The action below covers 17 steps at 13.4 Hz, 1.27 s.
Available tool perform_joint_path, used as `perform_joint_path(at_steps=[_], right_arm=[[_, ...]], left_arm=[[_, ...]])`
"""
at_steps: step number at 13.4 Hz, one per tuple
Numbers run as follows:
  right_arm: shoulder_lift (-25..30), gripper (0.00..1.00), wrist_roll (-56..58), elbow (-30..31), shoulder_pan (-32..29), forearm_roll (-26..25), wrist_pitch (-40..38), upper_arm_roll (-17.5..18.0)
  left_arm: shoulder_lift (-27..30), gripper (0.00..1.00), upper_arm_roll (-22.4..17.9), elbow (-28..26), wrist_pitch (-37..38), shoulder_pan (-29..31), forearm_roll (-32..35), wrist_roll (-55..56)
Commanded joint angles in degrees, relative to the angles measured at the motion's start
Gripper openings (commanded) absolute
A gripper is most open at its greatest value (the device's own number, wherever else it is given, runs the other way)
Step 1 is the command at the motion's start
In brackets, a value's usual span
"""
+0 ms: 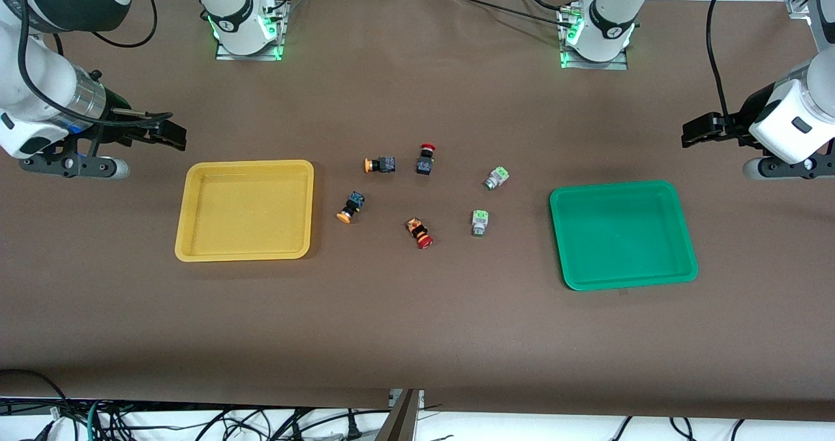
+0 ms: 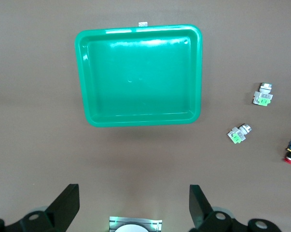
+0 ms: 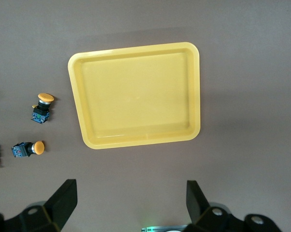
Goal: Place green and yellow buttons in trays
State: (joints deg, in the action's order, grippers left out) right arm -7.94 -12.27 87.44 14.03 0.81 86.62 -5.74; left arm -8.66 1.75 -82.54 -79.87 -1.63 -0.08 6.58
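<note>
I see the brown cloth-covered table (image 1: pixel 417 336) filling the front view from edge to edge. On it, at centre left of the frame, lies the shallow yellow rectangular plastic tray (image 1: pixel 189 212) with its raised rim, nothing in it; at centre right lies the matching shallow green rectangular plastic tray (image 1: pixel 567 245), likewise holding nothing. My right gripper (image 1: pixel 171 134) hangs at the upper left of the frame, over bare table just above the yellow tray, its two black fingers (image 3: pixel 63 200) spread wide and gripping nothing, as the right wrist view shows. My left gripper (image 1: pixel 693 131) hangs at the upper right, over bare table above the green tray, its fingers (image 2: pixel 65 205) also spread wide and free. All six small switches lie on the cloth in the middle of the frame, between the two trays and well apart from both grippers. Two yellow-orange round-capped switches on black-blue bodies lie toward the yellow tray: one (image 1: pixel 379 164) higher in the frame, the other (image 1: pixel 350 207) lower and just beside that tray's rim. Two pale-green square-capped switches on silver-grey bodies lie toward the green tray: one (image 1: pixel 496 178) higher, one (image 1: pixel 480 222) lower. Two red-capped switches with black bodies lie between these pairs, one (image 1: pixel 426 158) at the top of the cluster, one (image 1: pixel 419 233) at its bottom.
</note>
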Motion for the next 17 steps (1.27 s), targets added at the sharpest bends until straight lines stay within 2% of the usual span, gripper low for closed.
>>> perform_joint_path(at_steps=[1, 6, 12, 17], right_arm=[[-0.23, 1.00, 0.23, -1.04, -0.49, -0.81, -0.66, 0.38], [-0.23, 1.00, -0.04, -1.04, -0.49, -0.72, -0.58, 0.38], [-0.32, 1.00, -0.03, -1.04, -0.32, -0.54, -0.58, 0.38], [-0.32, 1.00, 0.05, -1.04, -0.32, -0.81, -0.58, 0.38]], left_arm=[[-0.65, 1.00, 0.10, 1.68, 1.03, 0.22, 0.34, -1.05], [-1.09, 1.00, 0.01, 1.68, 0.94, 0.22, -3.25, -1.13], [-1.79, 1.00, 0.36, 1.41, 0.85, -0.74, -3.43, -1.22], [-3.11, 1.00, 0.98, 0.71, 0.50, -5.74, -4.40, 0.44]])
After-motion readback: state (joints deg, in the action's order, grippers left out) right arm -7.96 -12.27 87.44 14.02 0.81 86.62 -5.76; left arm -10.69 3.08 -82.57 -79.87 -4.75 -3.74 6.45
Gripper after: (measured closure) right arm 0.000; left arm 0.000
